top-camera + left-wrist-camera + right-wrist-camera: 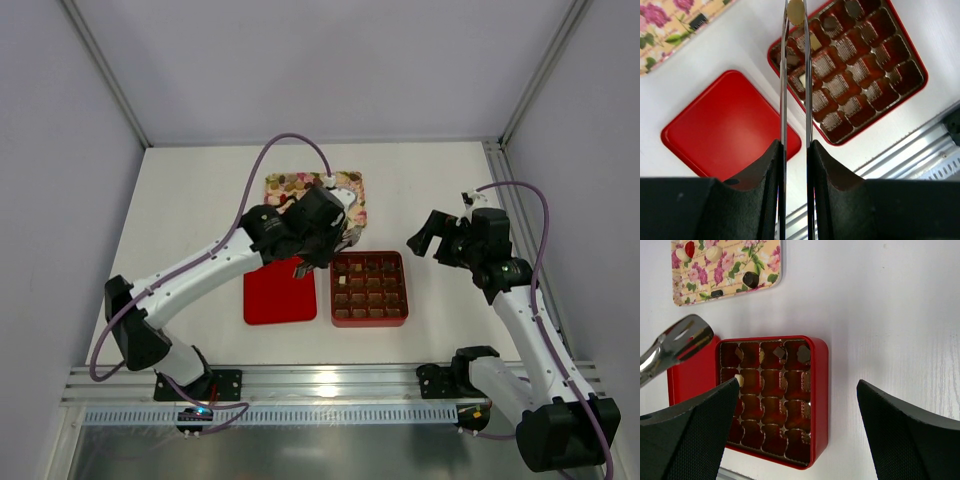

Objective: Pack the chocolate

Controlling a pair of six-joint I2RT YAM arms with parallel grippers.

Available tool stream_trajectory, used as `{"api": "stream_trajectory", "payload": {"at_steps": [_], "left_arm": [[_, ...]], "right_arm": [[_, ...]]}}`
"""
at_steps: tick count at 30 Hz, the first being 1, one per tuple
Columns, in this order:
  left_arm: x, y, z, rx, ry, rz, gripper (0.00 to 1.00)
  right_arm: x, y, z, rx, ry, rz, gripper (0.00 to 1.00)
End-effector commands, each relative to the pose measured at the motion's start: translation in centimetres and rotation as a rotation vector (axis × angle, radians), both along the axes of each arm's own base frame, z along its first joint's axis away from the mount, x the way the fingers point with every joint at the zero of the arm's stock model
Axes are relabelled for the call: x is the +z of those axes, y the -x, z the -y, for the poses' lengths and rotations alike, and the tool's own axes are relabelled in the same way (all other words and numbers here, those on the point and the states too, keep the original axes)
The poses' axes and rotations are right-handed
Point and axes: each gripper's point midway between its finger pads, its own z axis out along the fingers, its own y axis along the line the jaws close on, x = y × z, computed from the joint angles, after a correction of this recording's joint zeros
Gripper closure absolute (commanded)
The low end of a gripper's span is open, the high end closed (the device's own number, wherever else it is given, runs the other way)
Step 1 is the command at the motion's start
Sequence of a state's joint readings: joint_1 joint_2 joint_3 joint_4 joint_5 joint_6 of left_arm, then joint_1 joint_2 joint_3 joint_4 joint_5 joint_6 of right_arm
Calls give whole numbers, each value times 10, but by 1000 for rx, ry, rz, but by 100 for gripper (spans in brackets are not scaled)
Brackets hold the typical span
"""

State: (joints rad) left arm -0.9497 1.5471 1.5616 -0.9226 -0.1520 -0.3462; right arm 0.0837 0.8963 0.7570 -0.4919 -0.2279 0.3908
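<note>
The red square box [404,290] with its brown gridded insert lies at mid table; several small chocolate pieces [803,354] sit in its far cells, most cells are empty. More chocolates [750,279] lie on the flowered tray [352,185] behind it. My left gripper [318,238] is shut on metal tongs [783,75], and their tips pinch a pale round chocolate [796,12] over the box's far left corner. My left gripper also shows in its wrist view [795,150]. My right gripper [425,238] is open and empty, hovering over the bare table right of the box.
The red lid [279,292] lies flat left of the box. The tongs [675,345] reach in from the left in the right wrist view. A metal rail [330,385] runs along the near edge. White walls enclose the table.
</note>
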Motion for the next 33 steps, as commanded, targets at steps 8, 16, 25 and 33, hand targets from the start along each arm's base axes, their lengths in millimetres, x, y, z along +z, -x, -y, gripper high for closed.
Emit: {"api": "stream_trajectory", "payload": {"at_steps": [8, 16, 25, 33], "left_arm": [[1, 48, 19, -55, 101, -27, 76], [-19, 61, 24, -61, 68, -56, 75], [-33, 60, 25, -57, 28, -70, 73], [-46, 62, 21, -49, -18, -76, 72]], "right_arm": [[11, -6, 1, -8, 1, 47, 0], [10, -6, 1, -6, -2, 45, 0], [9, -5, 1, -3, 6, 43, 0], [9, -5, 1, -3, 5, 41, 0]]}}
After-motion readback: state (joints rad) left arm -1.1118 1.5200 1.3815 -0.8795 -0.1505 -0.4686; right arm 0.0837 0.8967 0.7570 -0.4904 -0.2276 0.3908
